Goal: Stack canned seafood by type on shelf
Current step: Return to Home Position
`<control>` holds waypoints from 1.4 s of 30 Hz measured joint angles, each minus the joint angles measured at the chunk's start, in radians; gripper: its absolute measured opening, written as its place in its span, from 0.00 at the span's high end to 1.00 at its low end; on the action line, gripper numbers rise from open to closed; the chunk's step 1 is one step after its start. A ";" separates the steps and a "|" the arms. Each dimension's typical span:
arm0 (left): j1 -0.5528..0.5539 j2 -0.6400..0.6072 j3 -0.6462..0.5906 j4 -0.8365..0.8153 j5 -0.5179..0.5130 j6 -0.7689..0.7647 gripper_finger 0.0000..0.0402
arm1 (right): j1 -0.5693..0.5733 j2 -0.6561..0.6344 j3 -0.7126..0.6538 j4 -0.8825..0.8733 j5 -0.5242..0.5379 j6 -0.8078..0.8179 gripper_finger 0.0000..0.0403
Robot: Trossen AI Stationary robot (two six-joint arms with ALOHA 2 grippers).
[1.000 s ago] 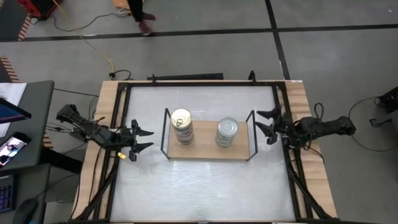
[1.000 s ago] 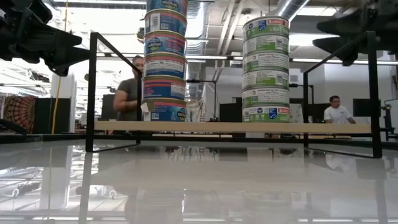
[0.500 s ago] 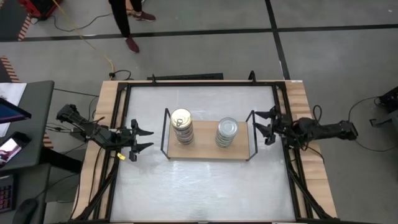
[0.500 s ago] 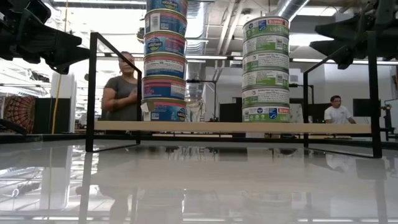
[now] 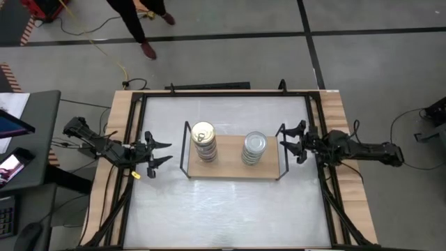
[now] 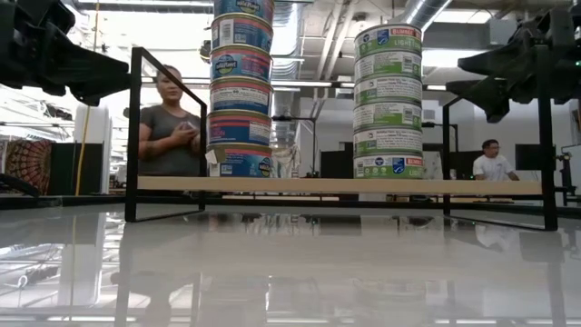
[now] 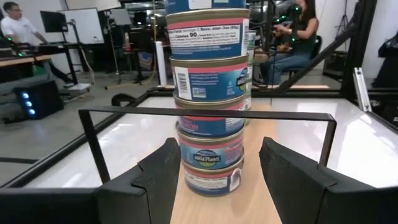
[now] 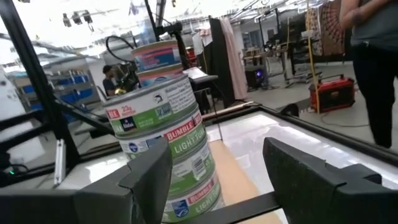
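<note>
The tins stand in two stacks on the wooden shelf (image 5: 233, 166): a gold-lidded stack (image 5: 203, 141) of blue and pink labelled tins (image 6: 241, 86) toward the left, and a silver-lidded stack (image 5: 254, 148) with green labels (image 6: 388, 100) toward the right. Each bottom tin rests on the board. Black wire frames (image 5: 185, 149) rise at both short ends. My left gripper (image 5: 157, 153) hangs open just outside the left frame, facing the blue stack (image 7: 209, 99). My right gripper (image 5: 290, 141) hangs open at the right frame, facing the green stack (image 8: 166, 146). Neither touches anything.
The white tabletop (image 5: 223, 209) spreads in front of and behind the shelf, bounded by a black rail frame (image 5: 132, 118) and wooden edges. A person (image 6: 168, 132) stands in the room beyond the table; another sits farther right (image 6: 490, 162).
My right gripper has moved toward the table's left, closing on the shelf's right wire frame, and stayed open. The left gripper has held its place. Both stacks are unchanged. A person behind the table has shifted slightly.
</note>
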 joint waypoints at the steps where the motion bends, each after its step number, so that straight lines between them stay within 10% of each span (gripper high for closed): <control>1: 0.000 0.000 0.000 0.000 -0.001 0.006 0.48 | 0.004 -0.001 0.000 -0.008 0.000 0.012 0.30; 20: 0.000 0.001 0.000 0.006 0.008 -0.012 0.48 | 0.027 0.000 0.002 0.001 -0.002 0.015 0.30; 29: 0.000 0.001 0.000 -0.003 0.008 0.005 0.48 | 0.069 0.000 0.170 -0.296 -0.214 -0.092 0.30; 42: 0.000 0.001 0.000 0.001 0.011 0.016 0.48 | 0.080 0.000 0.336 -0.505 -0.213 -0.101 0.30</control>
